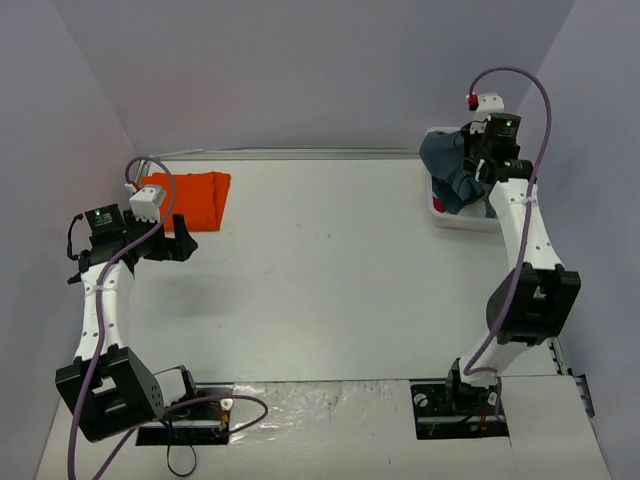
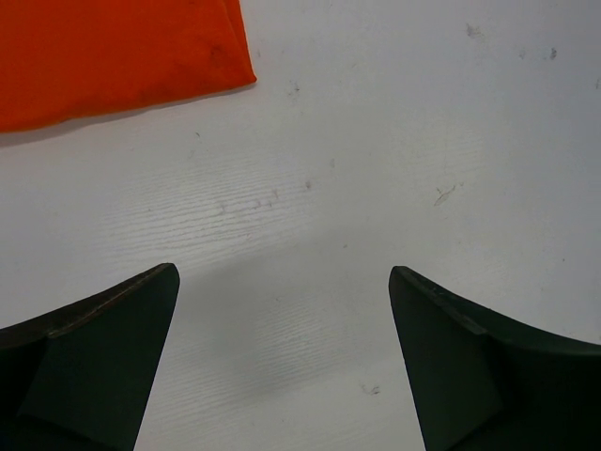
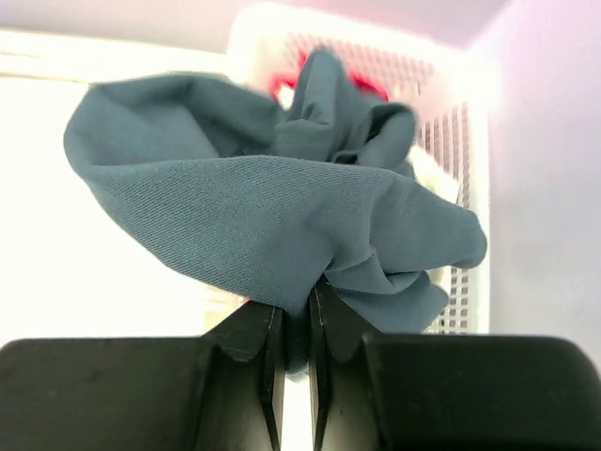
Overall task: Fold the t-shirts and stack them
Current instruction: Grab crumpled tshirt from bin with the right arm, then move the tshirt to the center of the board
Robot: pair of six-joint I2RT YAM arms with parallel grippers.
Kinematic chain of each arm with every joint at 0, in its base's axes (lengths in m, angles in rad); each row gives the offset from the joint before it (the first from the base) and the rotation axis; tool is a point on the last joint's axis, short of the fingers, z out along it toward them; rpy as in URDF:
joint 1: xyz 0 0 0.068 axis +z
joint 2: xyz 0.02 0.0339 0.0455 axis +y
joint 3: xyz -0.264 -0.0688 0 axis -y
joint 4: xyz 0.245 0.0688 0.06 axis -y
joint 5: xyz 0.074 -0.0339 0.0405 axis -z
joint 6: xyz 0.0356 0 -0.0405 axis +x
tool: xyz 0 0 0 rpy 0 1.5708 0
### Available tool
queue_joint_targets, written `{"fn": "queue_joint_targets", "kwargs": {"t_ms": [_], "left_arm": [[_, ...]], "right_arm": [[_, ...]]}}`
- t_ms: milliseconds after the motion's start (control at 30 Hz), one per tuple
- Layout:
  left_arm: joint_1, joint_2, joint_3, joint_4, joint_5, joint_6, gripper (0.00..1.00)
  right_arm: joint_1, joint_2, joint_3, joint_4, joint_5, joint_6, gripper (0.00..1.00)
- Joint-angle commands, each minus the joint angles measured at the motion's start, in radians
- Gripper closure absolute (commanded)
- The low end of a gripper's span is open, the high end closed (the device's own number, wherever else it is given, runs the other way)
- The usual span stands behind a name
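The bright orange t-shirt [image 1: 190, 196] lies folded flat at the table's far left; its corner shows in the left wrist view [image 2: 113, 56]. My left gripper [image 1: 172, 240] hovers just in front of it, open and empty, with bare table between its fingers [image 2: 282, 310]. The dark slate-blue t-shirt [image 1: 452, 168] hangs bunched over the white basket at the far right. My right gripper [image 1: 482, 160] is shut on a fold of it [image 3: 272, 216], holding it above the basket; the jaws pinch the cloth in the right wrist view [image 3: 296, 315].
A white perforated basket [image 1: 462, 218] stands at the table's far right, with a bit of red-pink cloth [image 3: 371, 86] and some white cloth inside behind the blue shirt. Grey walls close in the back and both sides.
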Motion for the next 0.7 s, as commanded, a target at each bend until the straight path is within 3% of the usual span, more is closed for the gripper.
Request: {"fn": "queue_joint_targets", "kwargs": {"t_ms": [0, 233, 433, 467, 500, 533, 667], "left_arm": [[-0.010, -0.030, 0.013, 0.006, 0.027, 0.007, 0.06], [-0.016, -0.035, 0.014, -0.006, 0.033, 0.013, 0.06], [-0.016, -0.051, 0.017, -0.011, 0.042, 0.013, 0.06], [-0.016, -0.050, 0.019, -0.014, 0.047, 0.015, 0.06], [-0.016, -0.048, 0.020, -0.022, 0.051, 0.015, 0.06], [-0.016, -0.047, 0.023, -0.026, 0.053, 0.018, 0.06], [-0.016, -0.050, 0.028, -0.036, 0.058, 0.021, 0.06]], "right_arm": [[0.053, -0.151, 0.047, -0.052, -0.041, -0.013, 1.00], [0.197, -0.248, 0.173, -0.242, -0.226, -0.056, 1.00], [0.363, -0.355, 0.018, -0.328, -0.382, -0.105, 1.00], [0.372, -0.365, -0.037, -0.347, -0.489, -0.148, 0.93], [0.385, -0.374, -0.054, -0.405, -0.521, -0.182, 0.18], [0.408, -0.374, -0.066, -0.434, -0.544, -0.214, 0.00], [0.423, -0.371, -0.131, -0.513, -0.477, -0.289, 0.00]]}}
